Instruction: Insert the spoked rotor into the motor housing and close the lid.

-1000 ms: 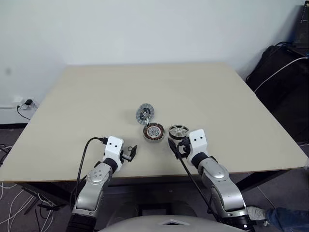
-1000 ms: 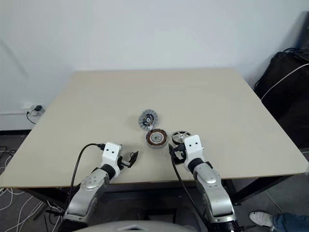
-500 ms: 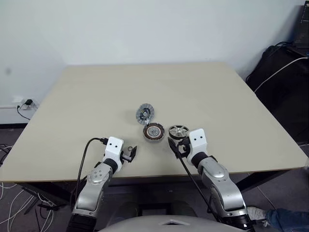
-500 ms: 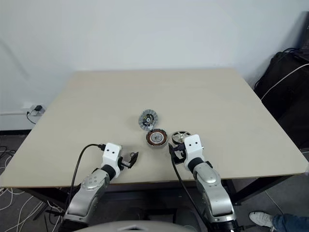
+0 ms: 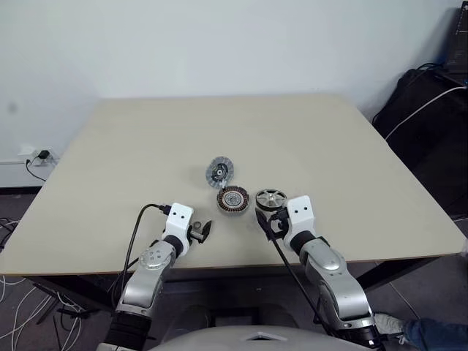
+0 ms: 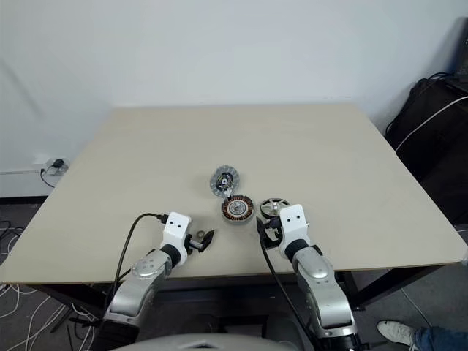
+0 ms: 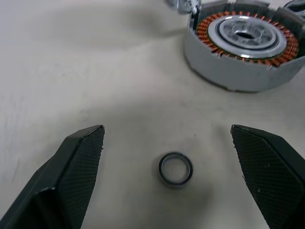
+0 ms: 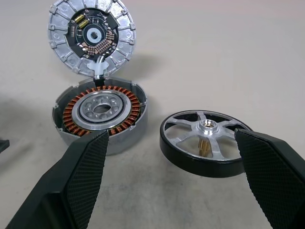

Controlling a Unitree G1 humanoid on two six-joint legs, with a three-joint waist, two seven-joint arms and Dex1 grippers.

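While the spoked rotor (image 8: pixel 204 149) lies flat on the table (image 5: pixel 146 153), the motor housing (image 8: pixel 101 117) sits just beside it, its well holding copper coils around a pale hub and no rotor. Lid (image 8: pixel 92 37) stands propped open at the housing's far edge, circuit face showing. Small ring (image 7: pixel 175 169) lies loose between the left gripper (image 7: pixel 174 167) fingers. Both grippers spread wide, holding nothing; right gripper (image 8: pixel 171 176) hovers before rotor and housing. Pale wall behind; wall socket at left.

Copper-coiled motor housing (image 8: pixel 101 110), silver black-rimmed spoked rotor (image 8: pixel 206 135)
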